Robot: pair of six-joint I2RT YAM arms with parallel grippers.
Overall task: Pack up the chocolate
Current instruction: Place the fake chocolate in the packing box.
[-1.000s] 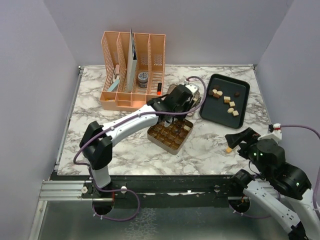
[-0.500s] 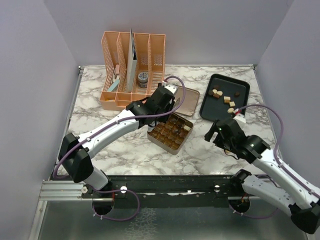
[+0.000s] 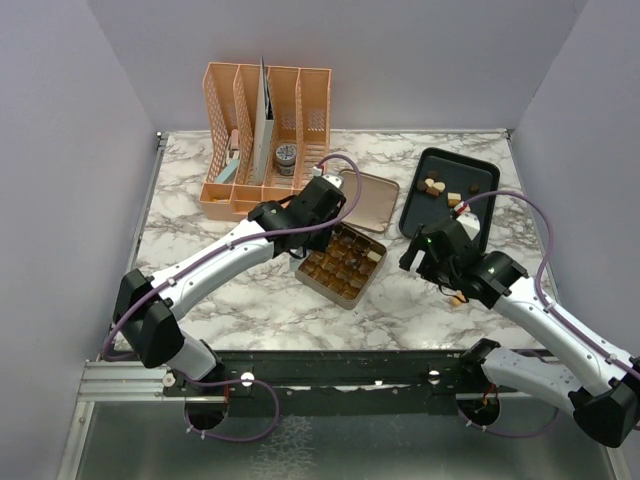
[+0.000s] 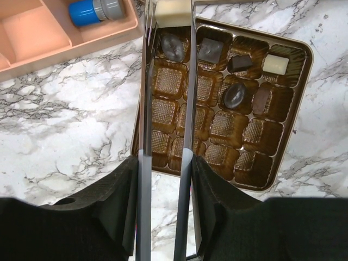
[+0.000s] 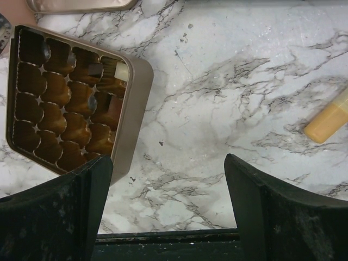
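Observation:
The square gold tin point(image 3: 340, 262) lies mid-table, with several dark pieces and one white piece of chocolate point(image 4: 235, 95) in its cups. My left gripper point(image 4: 166, 163) is shut on thin metal tongs point(image 4: 145, 109). The tongs pinch a cream-white chocolate point(image 4: 173, 12) over the tin's far corner. My right gripper point(image 5: 168, 163) stands open and empty above bare marble, just right of the tin point(image 5: 136, 109). More chocolate point(image 3: 433, 186) lies on the black tray point(image 3: 480, 165). A light brown piece point(image 5: 326, 122) lies loose on the table.
The tin's lid point(image 3: 365, 190) lies behind the tin, between it and the tray. A peach desk organizer point(image 3: 265, 140) stands at the back left, with a blue-capped item point(image 4: 87, 11) in its front compartment. The table's near edge runs just below my right gripper.
My right arm swung down from the front right corner toward the tin's right side. My left gripper moved left to the tin's far corner, still holding the tongs.

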